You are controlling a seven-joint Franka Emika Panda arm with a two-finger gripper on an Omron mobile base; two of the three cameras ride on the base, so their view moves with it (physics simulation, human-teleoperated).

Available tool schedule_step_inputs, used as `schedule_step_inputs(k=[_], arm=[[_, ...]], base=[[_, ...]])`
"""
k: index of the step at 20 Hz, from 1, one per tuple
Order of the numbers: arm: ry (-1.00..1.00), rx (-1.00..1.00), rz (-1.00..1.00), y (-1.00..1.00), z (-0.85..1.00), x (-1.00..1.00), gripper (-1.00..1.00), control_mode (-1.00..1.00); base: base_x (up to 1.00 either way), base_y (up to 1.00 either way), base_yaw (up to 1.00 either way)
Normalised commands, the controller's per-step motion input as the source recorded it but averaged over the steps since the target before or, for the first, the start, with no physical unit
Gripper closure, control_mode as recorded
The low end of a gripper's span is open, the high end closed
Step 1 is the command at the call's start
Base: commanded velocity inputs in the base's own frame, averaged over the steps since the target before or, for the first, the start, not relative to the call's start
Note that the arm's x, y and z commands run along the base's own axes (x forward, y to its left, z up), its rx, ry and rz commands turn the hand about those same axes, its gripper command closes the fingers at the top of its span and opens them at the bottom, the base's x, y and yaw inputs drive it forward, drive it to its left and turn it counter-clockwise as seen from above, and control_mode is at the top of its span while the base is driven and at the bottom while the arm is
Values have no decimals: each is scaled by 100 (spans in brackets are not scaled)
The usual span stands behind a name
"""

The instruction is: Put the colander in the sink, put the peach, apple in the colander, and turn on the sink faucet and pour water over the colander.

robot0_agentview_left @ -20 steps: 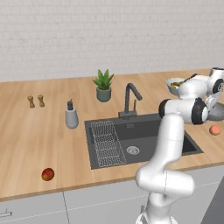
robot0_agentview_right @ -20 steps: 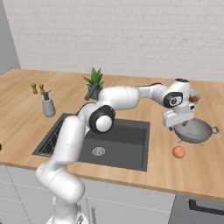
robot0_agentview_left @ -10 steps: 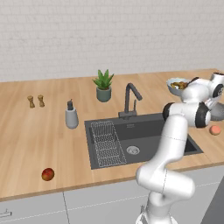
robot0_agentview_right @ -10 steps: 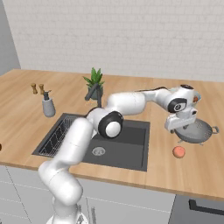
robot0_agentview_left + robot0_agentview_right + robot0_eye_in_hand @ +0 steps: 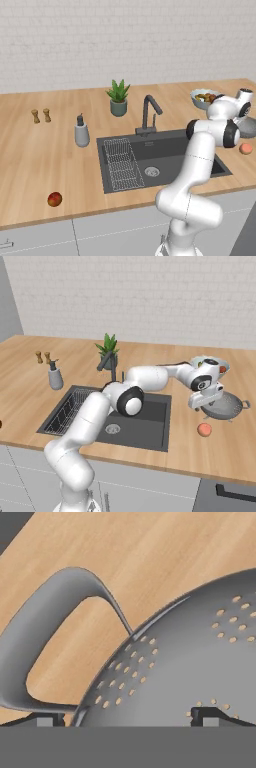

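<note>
Left to right, left base view: apple (image 5: pixel 54 199) sits alone on the desk (image 5: pixel 30 155) far left of the sink (image 5: pixel 165 157), near the front edge. Sink is bare apart from the wire rack (image 5: pixel 121 163) in its left half and the drain. Sink faucet (image 5: pixel 149 114) behind it, no water running. Peach (image 5: pixel 245 148) on the desk right of the sink. Fruit bowl (image 5: pixel 205 97) behind.

Change over the last second: the hand has dropped and slid right, from above the near side of the colander (image 5: pixel 224 405) down onto its left rim. The colander itself hasn't shifted; it sits on the desk right of the sink, with the peach just in front of it in the right base view.

Claw (image 5: pixel 203 399) now: jaws fully spread, nothing held. Hand view puts one tip (image 5: pixel 47 718) outside the wall by the loop handle (image 5: pixel 47 637) and the other tip (image 5: pixel 212 714) inside the bowl, so the rim sits between them. Can't tell whether either tip touches metal yet.

Read: approach looks done, pre-grasp straddle on the rim next to the handle. Next is close, lift, carry left into the sink. None of the task's steps is finished. Risk: a rim pinch off-centre may let the colander tilt on lift.
</note>
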Motion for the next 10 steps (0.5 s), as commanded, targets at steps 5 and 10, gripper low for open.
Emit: schedule_step_inputs(k=[5, 10], arm=[[-3, -8, 0, 0, -40, -7, 100, -100], [-8, 0, 1, 1, -28, -16, 100, -100]], base=[[0, 0, 0], [0, 0, 0]])
